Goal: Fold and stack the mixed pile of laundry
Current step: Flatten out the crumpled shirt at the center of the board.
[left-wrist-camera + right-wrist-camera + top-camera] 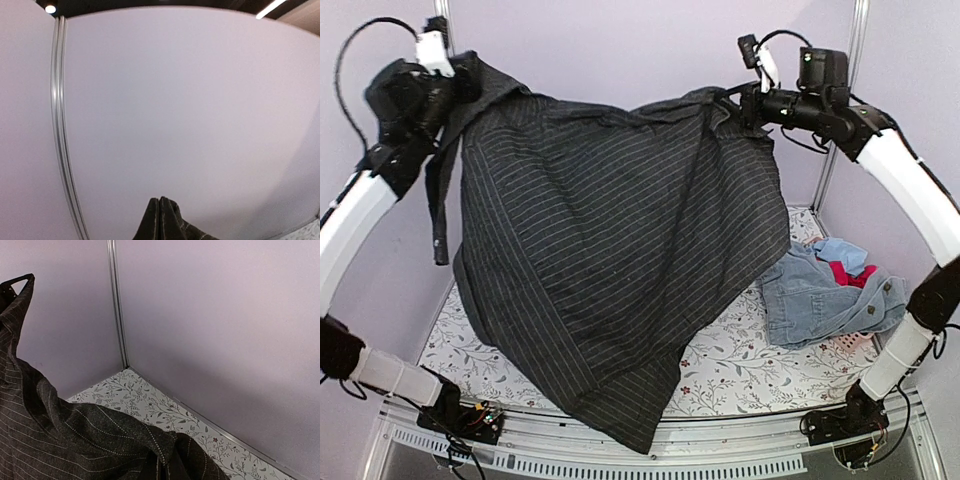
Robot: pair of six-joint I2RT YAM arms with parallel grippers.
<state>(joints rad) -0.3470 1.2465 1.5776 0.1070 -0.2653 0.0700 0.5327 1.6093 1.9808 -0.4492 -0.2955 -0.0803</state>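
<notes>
Black pinstriped button shirt (610,250) hangs spread betw. both arms, hem draping onto floral-print table (740,370). L gripper (455,88) & R gripper (745,105) each pinch a top corner, jaws pressed together on cloth. Faded light-blue denim piece (820,295) w/ red garment (850,272) lies at table's right.

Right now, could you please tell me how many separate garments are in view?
4: the black pinstriped shirt hanging spread in the air; a denim piece heaped at the right; a red garment on it; a pale blue garment behind that. More may hide behind the shirt.
</notes>
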